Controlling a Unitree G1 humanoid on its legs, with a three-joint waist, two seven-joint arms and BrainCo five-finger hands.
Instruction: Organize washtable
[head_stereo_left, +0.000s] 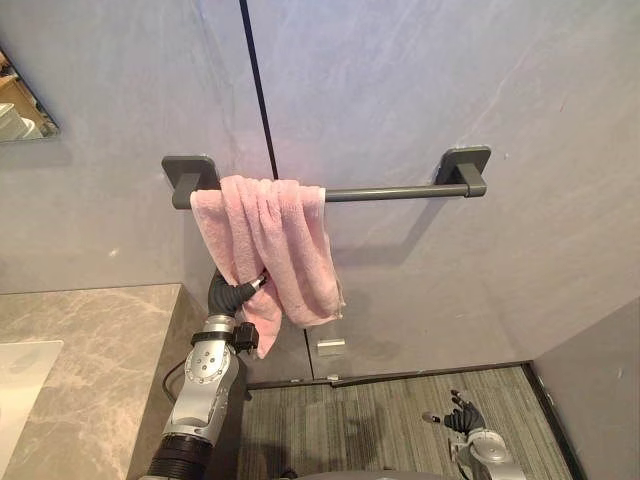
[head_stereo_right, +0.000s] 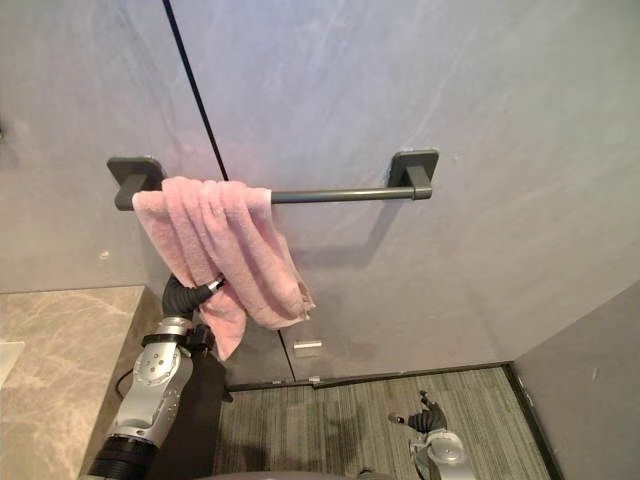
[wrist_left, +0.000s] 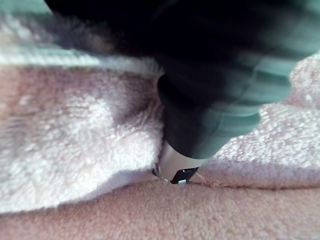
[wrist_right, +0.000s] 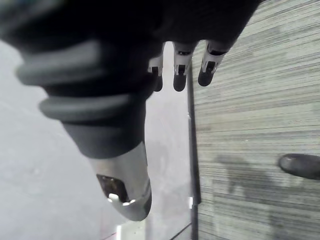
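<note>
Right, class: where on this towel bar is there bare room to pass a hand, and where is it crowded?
Free: the towel bar between the pink towel and the right bracket; also the marble countertop at lower left. Crowded: the bar's left end, where the bunched towel hangs with the left robot hand in it.

Pink towel (head_stereo_left: 270, 245) crowds the left of the rail (head_stereo_left: 390, 193); its right stretch lies bare

Our head eyes face the wall (head_stereo_left: 450, 80), sharing the towel bar (head_stereo_left: 390, 192) above the left hand (head_stereo_left: 228, 293). Our left wrist camera sits against the pink towel (wrist_left: 75, 125); the right looks past the right hand (wrist_right: 125, 60) at the floor (wrist_right: 250, 100).
</note>
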